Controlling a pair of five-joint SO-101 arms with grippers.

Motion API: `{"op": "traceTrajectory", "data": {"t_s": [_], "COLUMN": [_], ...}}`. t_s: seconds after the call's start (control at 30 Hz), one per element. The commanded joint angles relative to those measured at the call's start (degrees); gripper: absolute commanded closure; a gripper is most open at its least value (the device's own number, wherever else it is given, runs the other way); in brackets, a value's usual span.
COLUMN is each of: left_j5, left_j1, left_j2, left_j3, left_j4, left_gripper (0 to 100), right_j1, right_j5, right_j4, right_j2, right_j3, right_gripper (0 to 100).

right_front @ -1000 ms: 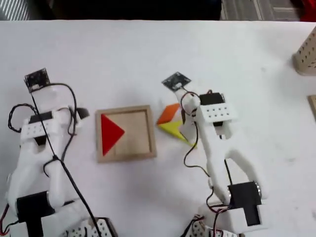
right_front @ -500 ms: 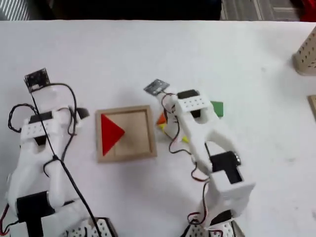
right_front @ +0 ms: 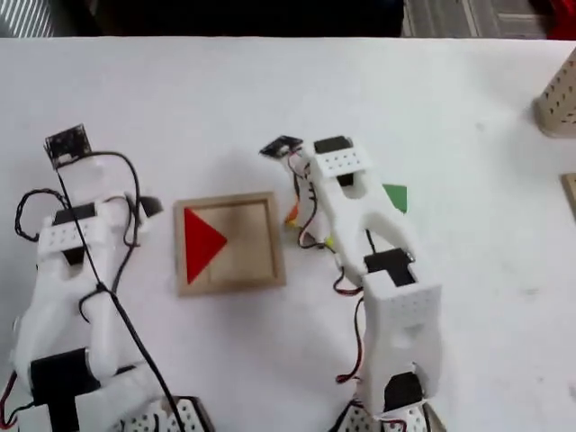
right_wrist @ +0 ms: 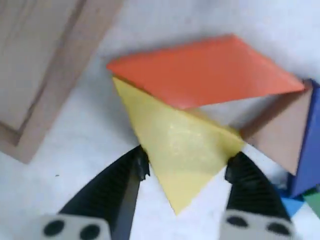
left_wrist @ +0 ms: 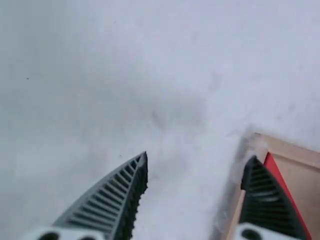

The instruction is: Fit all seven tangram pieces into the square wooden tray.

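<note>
The square wooden tray (right_front: 270,241) lies mid-table with a red triangle (right_front: 202,241) in its left half. My right gripper (right_wrist: 189,162) is open, one finger on each side of the yellow triangle (right_wrist: 180,142), close to its edges. An orange parallelogram (right_wrist: 210,70) touches that triangle, with a brown triangle (right_wrist: 275,132) and a blue piece (right_wrist: 306,150) beside them. In the high view the right arm (right_front: 346,202) covers most of this cluster; slivers of orange (right_front: 292,216) and a green piece (right_front: 394,196) show. My left gripper (left_wrist: 195,170) is open just off the tray's corner (left_wrist: 260,145).
A pale perforated block (right_front: 560,103) stands at the table's far right edge. Cables hang from both arms, and the left arm (right_front: 67,270) occupies the table's left side. Bare white tabletop stretches behind the tray.
The right arm has swung left and forward over the loose pieces, hiding most of the orange and yellow ones and uncovering the green piece. The left arm has stayed still.
</note>
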Motion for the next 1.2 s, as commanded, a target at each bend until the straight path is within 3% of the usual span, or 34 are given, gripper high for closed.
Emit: {"op": "traceTrajectory", "data": {"t_s": [0.0, 0.17, 0.37, 0.53, 0.73, 0.87, 0.97, 1.17], "left_j5": [0.5, 0.5, 0.5, 0.5, 0.5, 0.5, 0.5, 0.5], "left_j1": [0.5, 0.5, 0.5, 0.5, 0.5, 0.5, 0.5, 0.5], "left_j2": [0.1, 0.1, 0.1, 0.1, 0.1, 0.1, 0.1, 0.1], "left_j3": [-3.0, -1.8, -1.8, -1.8, -1.8, -1.8, -1.8, -1.8], "left_j4": [-0.4, -2.0, -2.0, -2.2, -2.2, -2.2, -2.2, -2.2], "left_gripper": [70, 70, 70, 70, 70, 70, 70, 70], "right_j1": [-0.5, 1.1, 2.6, 2.2, 2.6, 2.7, 2.3, 2.2], "right_j5": [0.4, -4.7, -4.9, -4.9, -8.1, -16.3, -21.4, -29.9], "right_j4": [-0.4, -1.0, -1.2, -3.2, -13.2, -18.0, -22.2, -40.6], "right_j2": [0.0, 0.0, -2.5, -12.4, -32.0, -40.6, -40.0, -29.7], "right_j3": [-1.9, -1.8, -0.4, 9.7, 29.1, 32.6, 32.5, 31.6], "right_gripper": [98.0, 98.1, 97.9, 97.9, 97.9, 97.7, 97.9, 97.8]}}
